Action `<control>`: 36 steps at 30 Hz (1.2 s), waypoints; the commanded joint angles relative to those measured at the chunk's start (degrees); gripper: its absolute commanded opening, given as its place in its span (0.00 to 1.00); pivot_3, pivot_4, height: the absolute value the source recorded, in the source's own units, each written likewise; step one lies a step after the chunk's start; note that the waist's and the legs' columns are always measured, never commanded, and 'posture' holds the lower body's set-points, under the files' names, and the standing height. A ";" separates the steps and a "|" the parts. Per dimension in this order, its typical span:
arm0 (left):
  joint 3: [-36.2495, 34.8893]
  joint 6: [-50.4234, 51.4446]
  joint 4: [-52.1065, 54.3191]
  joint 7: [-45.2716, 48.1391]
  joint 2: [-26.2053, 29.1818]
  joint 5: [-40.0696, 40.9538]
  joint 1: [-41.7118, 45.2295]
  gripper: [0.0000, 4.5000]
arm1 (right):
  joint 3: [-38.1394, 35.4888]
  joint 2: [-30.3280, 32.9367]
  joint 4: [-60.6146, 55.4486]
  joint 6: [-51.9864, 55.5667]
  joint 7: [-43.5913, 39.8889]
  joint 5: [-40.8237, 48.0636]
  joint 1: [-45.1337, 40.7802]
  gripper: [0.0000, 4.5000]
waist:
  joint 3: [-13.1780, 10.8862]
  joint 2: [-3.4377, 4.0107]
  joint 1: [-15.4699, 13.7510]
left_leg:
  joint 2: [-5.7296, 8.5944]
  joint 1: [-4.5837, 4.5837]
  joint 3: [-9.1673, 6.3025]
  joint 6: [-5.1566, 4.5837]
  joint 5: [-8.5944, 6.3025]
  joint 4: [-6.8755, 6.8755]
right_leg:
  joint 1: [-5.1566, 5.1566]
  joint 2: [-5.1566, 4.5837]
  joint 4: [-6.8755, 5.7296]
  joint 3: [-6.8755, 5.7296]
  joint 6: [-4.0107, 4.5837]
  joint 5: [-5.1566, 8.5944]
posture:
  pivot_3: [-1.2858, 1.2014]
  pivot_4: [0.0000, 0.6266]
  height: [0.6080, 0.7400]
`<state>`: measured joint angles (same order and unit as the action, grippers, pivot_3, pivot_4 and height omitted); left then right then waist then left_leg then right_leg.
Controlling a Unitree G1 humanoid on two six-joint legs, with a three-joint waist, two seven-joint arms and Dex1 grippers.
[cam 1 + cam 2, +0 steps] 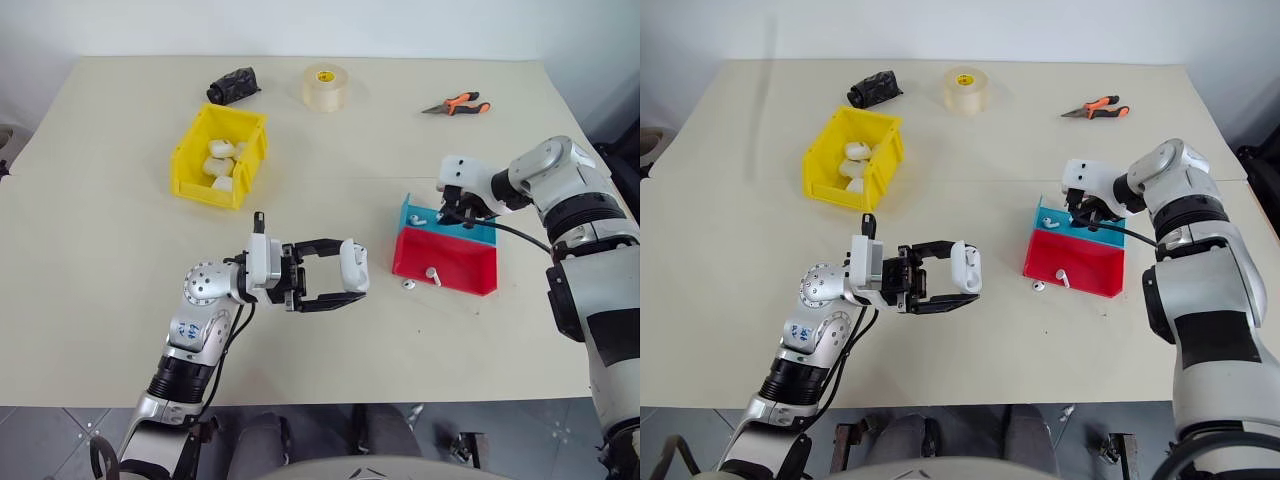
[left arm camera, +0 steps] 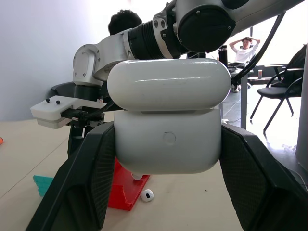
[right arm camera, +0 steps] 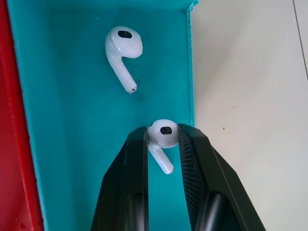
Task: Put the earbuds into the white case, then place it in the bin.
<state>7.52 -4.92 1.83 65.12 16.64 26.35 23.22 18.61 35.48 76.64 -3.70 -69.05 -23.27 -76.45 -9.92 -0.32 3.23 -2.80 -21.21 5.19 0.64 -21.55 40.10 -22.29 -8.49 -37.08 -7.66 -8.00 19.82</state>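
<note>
My left gripper [image 1: 345, 272] hovers over the table's front middle, shut on a white case [image 1: 354, 265]; the left wrist view shows the case [image 2: 168, 115] clamped between both fingers. My right gripper [image 1: 456, 212] reaches down into the blue tray [image 1: 482, 237]. In the right wrist view it is shut on one of the earbuds [image 3: 163, 137], pinching its head, stem down. A second earbud [image 3: 122, 48] lies loose on the tray floor. Another earbud [image 1: 432, 273] rests in the red tray [image 1: 460, 268], and one [image 1: 408, 284] lies on the table beside it. The yellow bin [image 1: 205, 194] stands at the back left.
Several white cases [image 1: 220, 165] lie inside the bin. A tape roll [image 1: 326, 87], orange-handled pliers [image 1: 457, 104] and a black crumpled object [image 1: 233, 85] sit along the table's far side. The table edge runs close behind the right arm. People sit in the background [image 2: 244, 45].
</note>
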 commanded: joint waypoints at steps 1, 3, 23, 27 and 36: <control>-0.13 -0.22 1.85 -0.08 -0.02 0.58 0.50 0.62 | -2.46 1.86 -1.05 -0.40 -0.78 2.04 0.00 0.12 | 0.00 0.00 -0.01 | 0.00 0.00 0.00 0.00 0.00 0.00 | 0.00 0.00 0.00 0.00 0.00 0.00 | 0.52 0.24 1.00; -0.11 -0.11 2.04 -0.03 0.10 0.62 0.42 0.62 | -3.79 2.74 -1.77 -0.68 -2.67 3.23 -0.31 0.12 | 0.00 0.00 -0.01 | 0.00 -0.01 0.01 0.00 0.00 0.00 | -0.01 0.00 0.00 0.01 0.00 0.00 | 0.52 0.24 1.00; -2.57 1.26 -5.55 3.18 -0.74 2.44 5.86 0.62 | -33.10 -0.09 -84.08 57.77 -6.13 64.40 43.99 0.12 | -0.01 0.00 -2.14 | 0.05 -0.04 -0.15 0.00 0.00 0.16 | 0.09 0.01 -0.01 -0.07 0.00 0.00 | 0.52 0.24 1.00; -2.72 1.23 -7.27 3.58 -1.13 2.30 7.08 0.62 | -36.99 -5.96 -94.33 64.63 4.46 76.52 48.78 0.12 | -0.01 0.00 -2.67 | 0.08 -0.03 -0.12 0.00 0.00 0.15 | 0.08 0.00 0.00 -0.04 -0.01 -0.01 | 0.52 0.24 1.00; -2.39 1.54 -8.94 3.91 -2.48 2.25 8.82 0.62 | -37.04 -12.21 -100.41 62.98 19.25 87.36 52.40 0.12 | -0.01 0.00 -3.12 | 0.12 0.00 -0.11 0.00 0.00 0.13 | 0.10 0.00 0.01 -0.02 -0.02 -0.01 | 0.52 0.24 1.00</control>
<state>5.35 -3.55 -7.66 68.68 14.59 27.75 31.04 -17.76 23.45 -22.05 60.79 -50.98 62.04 -24.29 -9.93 -0.32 0.11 -2.68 -21.21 5.08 0.64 -21.56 40.23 -22.18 -8.48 -37.07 -7.67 -8.02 19.81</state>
